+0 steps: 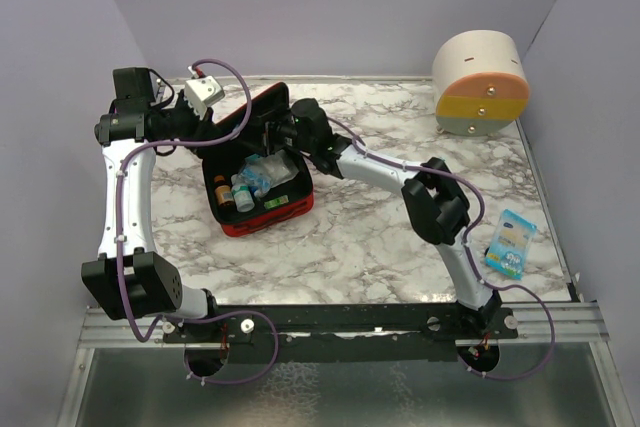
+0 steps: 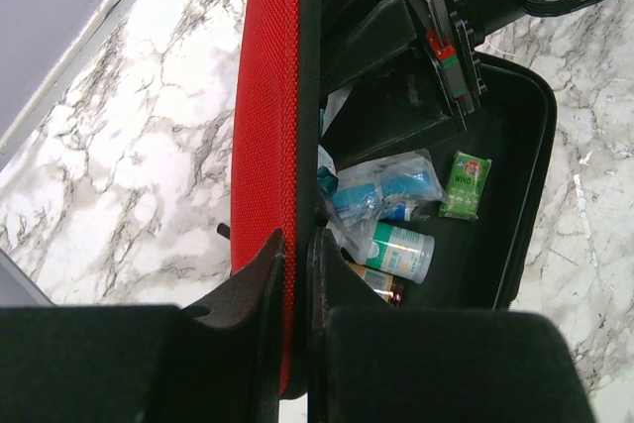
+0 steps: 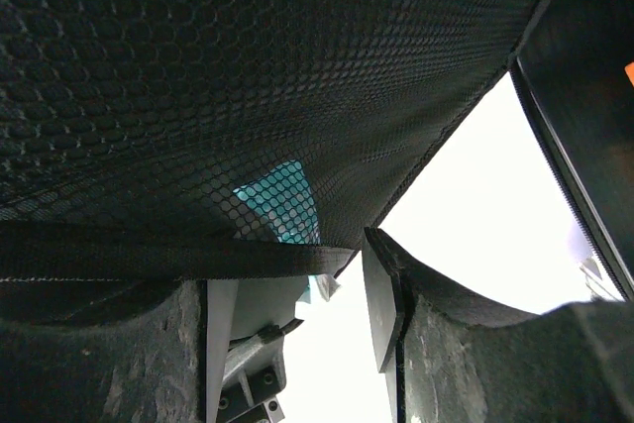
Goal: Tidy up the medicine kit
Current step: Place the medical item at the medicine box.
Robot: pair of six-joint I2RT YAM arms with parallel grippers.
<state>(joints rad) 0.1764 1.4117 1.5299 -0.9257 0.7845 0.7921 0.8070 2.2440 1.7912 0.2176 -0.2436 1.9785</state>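
Two-toned medicine kit (image 1: 262, 219), red outside, black inside: left tool (image 2: 297, 243) pinches lid (image 2: 267, 96), right tool (image 3: 302, 289) parted.

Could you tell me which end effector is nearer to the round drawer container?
Right. The right end effector is at the open medicine kit, left of the container; the left end effector grips its lid, farther left.

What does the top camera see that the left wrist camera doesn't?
Only the top view: the round drawer container and the blue packet. Only the left wrist view: the left gripper pinching the red lid edge of the medicine kit, up close. Both: the kit standing open, a white bottle inside, and the marble table.
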